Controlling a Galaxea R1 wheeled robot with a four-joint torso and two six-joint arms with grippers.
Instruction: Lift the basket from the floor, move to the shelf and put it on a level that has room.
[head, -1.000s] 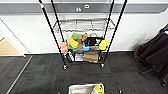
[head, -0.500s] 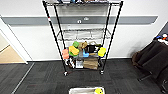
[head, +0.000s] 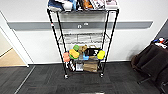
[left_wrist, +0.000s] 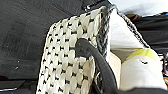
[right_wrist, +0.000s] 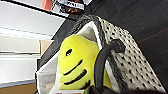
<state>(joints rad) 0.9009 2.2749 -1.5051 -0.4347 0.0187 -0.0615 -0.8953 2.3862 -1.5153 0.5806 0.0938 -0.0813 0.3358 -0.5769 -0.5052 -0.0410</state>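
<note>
Change: since half a second ago the shelf (head: 82, 40) sits lower and its top tier has come clear of the upper edge of my head view; my camera moved, the rack itself did not move.
Basket: the basket (left_wrist: 67, 60) is near both my wrists, above the floor (head: 45, 80); its dark handle (left_wrist: 97, 62) loops over the woven side.
Inside basket: a yellow toy (right_wrist: 75, 62) with black eye and stripes, against the white lining (right_wrist: 47, 72).
Left gripper: I cannot tell how its fingers stand.
Right gripper: I cannot tell either.
Shelf tiers: books (head: 85, 4) on top; a bare wire level (head: 83, 38) below; colourful blocks (head: 73, 53) lower; a cardboard box (head: 90, 66) at the bottom.
Surroundings: table with a dark cloth (head: 150, 62) at the right.
</note>
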